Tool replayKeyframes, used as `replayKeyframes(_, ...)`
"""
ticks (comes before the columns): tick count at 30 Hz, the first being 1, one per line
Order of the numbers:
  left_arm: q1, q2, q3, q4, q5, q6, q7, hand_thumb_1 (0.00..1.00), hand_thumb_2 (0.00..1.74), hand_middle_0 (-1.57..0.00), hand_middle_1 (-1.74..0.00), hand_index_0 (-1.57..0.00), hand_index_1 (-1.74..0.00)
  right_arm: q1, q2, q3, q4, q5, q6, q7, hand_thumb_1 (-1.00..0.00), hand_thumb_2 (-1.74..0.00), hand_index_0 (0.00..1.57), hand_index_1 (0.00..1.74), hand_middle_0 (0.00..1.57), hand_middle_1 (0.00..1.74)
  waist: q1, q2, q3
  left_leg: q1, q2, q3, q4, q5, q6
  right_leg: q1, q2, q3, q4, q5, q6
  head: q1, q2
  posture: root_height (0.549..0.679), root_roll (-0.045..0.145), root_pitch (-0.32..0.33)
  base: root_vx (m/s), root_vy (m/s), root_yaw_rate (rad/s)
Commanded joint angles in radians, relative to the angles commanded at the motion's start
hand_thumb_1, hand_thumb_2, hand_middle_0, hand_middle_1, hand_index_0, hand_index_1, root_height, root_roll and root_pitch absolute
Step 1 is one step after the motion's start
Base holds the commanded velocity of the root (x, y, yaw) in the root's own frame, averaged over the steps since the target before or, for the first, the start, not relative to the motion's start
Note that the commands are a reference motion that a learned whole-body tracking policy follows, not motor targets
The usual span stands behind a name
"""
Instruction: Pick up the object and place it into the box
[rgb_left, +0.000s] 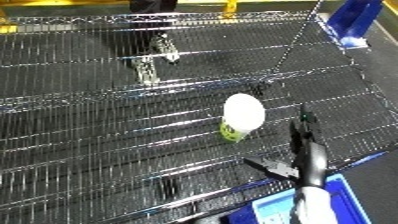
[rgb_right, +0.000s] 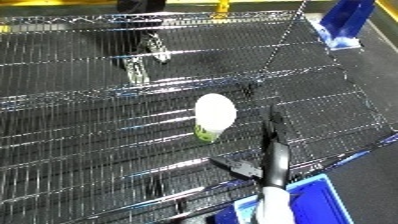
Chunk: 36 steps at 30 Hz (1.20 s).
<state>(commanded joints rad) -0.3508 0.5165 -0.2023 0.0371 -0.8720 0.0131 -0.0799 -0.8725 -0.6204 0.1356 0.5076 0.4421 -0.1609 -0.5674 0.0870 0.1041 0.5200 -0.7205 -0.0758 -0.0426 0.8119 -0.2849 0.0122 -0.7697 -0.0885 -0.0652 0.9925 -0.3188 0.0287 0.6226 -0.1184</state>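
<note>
Left eye view: cup (rgb_left: 242, 116) mid-shelf (rgb_left: 80, 150), right hand (rgb_left: 306, 155) beside.

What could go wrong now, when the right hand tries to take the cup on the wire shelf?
1. The cup stands upright on the wire shelf, so a touch from the straight fingers could knock it over instead of gripping it.
2. The right hand is beside the cup and not yet around it; closing now may miss.
3. Low fingers could catch in the wires.
</note>
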Motion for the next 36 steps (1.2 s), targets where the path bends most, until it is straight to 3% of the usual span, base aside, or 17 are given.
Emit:
replayKeyframes(12, -0.018, 0.017, 0.005, -0.011, -0.022, 0.001, 0.009, 1.0, 1.74, -1.57, -1.74, -1.57, -1.74, -0.084, -0.012, 0.048, 0.08, -0.006, 0.017, -0.022, 0.0, 0.0, 0.0, 0.0, 0.0, 0.0, 0.023, 0.019, 0.0, -0.066, -0.009, -0.005, 0.028, -0.005, 0.0091, -0.065, -0.0022, -0.005, 0.033, -0.012, -0.003, 0.033, 0.049, 0.601, 0.037, 0.2, 0.008, -0.006, 0.027)
replayKeyframes(25, -0.04, 0.036, 0.006, -0.022, -0.042, -0.001, 0.02, 1.0, 1.74, -1.57, -1.74, -1.57, -1.74, -0.175, -0.028, 0.081, 0.151, 0.02, 0.003, -0.045, 0.0, 0.0, 0.0, 0.0, 0.0, 0.0, 0.042, 0.036, 0.0, -0.14, -0.019, -0.011, 0.07, -0.01, 0.0154, -0.133, -0.0036, -0.007, 0.071, -0.016, -0.0026, 0.05, 0.09, 0.592, 0.033, 0.233, 0.001, -0.01, 0.016)
replayKeyframes(36, -0.031, 0.05, 0.011, -0.031, -0.06, 0.005, 0.03, 1.0, 1.74, -1.57, -1.74, -1.57, -1.74, -0.233, -0.046, 0.09, 0.174, 0.021, -0.009, -0.068, -0.55, -0.96, 0.86, 0.96, 0.86, 0.96, 0.053, 0.045, 0.0, -0.179, -0.024, -0.016, 0.097, -0.012, 0.018, -0.166, -0.004, -0.01, 0.092, -0.019, -0.0034, 0.047, 0.126, 0.586, 0.032, 0.247, -0.007, -0.016, 0.008)
